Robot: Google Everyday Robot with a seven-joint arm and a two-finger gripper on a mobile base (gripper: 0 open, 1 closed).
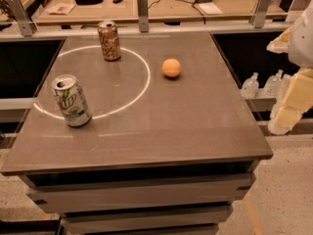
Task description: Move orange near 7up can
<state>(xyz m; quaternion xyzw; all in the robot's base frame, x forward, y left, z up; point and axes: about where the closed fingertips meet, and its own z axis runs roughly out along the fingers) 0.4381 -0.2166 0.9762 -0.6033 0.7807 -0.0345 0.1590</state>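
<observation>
The orange (171, 68) is a small pale-orange ball resting on the grey table (161, 131), right of the middle and toward the back. The 7up can (71, 100) stands upright near the table's front left, silver-white with green lettering. The orange and the can are far apart, about a third of the table's width. My gripper (289, 106) shows as cream-coloured parts at the right edge of the view, beyond the table's right side, well away from both the orange and the can and holding nothing that I can see.
A brown-gold can (109, 41) stands upright at the table's back, left of the orange. A white ring (146, 82) is reflected in the tabletop. Clear plastic bottles (250, 86) sit on a low shelf to the right. A cluttered desk (146, 4) lies behind a rail.
</observation>
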